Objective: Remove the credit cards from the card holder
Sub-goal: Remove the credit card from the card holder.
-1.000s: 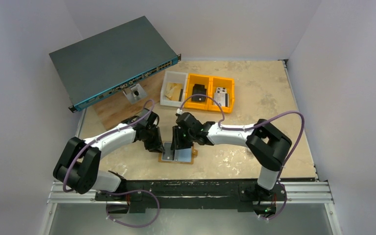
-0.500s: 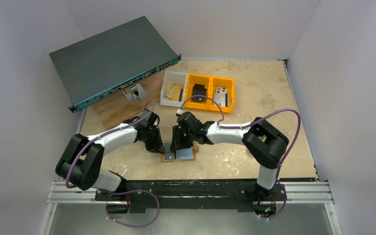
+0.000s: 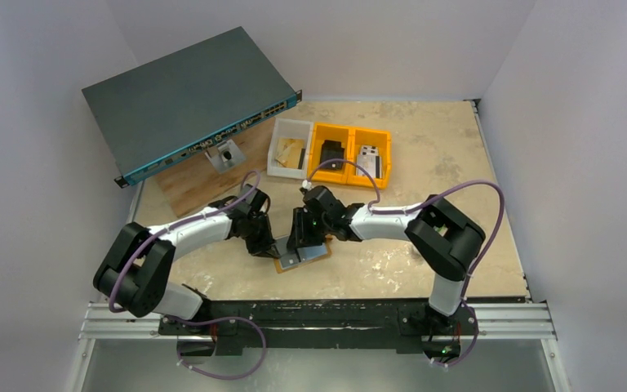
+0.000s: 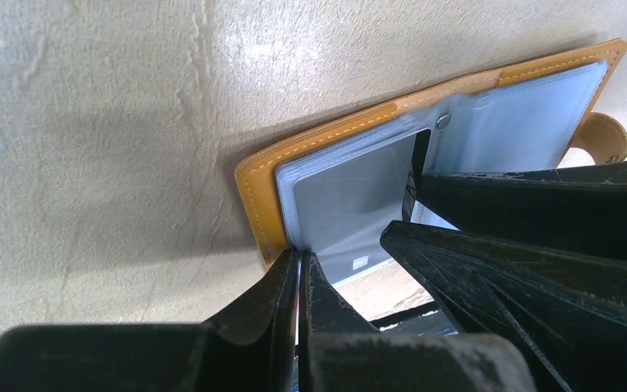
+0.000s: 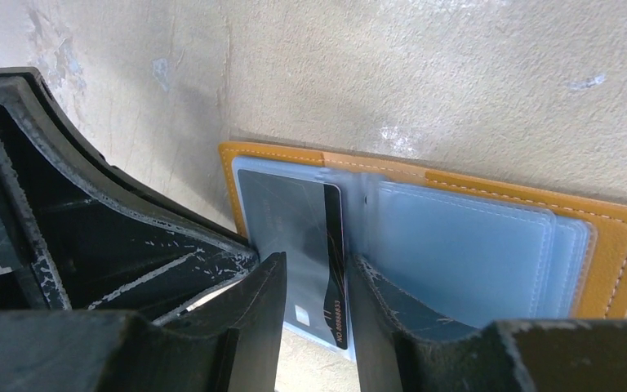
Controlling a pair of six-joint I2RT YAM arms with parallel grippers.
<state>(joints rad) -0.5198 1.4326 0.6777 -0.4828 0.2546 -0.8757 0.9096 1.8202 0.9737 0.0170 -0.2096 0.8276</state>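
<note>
- The card holder (image 3: 302, 255) is lying open on the surface (image 3: 424, 163), toward 6 o'clock in the top view, with its clear sleeves (image 4: 351, 204) facing up.
- The left claw (image 4: 298, 273) is working at the holder's 9 o'clock corner. Its jaws are pressed fully together and appear to be pinching the sleeve edge, anchoring the holder.
- The right claw (image 5: 314, 282) is standing partly open. Its fingers are straddling a dark card (image 5: 302, 220) seated in a sleeve, and no firm grip on the card is showing yet.
- Judged step: the right claw is setting up to grip the dark card and draw it out of its pocket.
- For a clean pull, the right claw is needing to close on the card's near end only, without trapping sleeve film.
- The pull is best running along the pocket's length, low to the surface, while the left claw is pinning the holder.
- Risk: if the anchor slips, the whole holder is likely going to slide or lift with the card.
</note>
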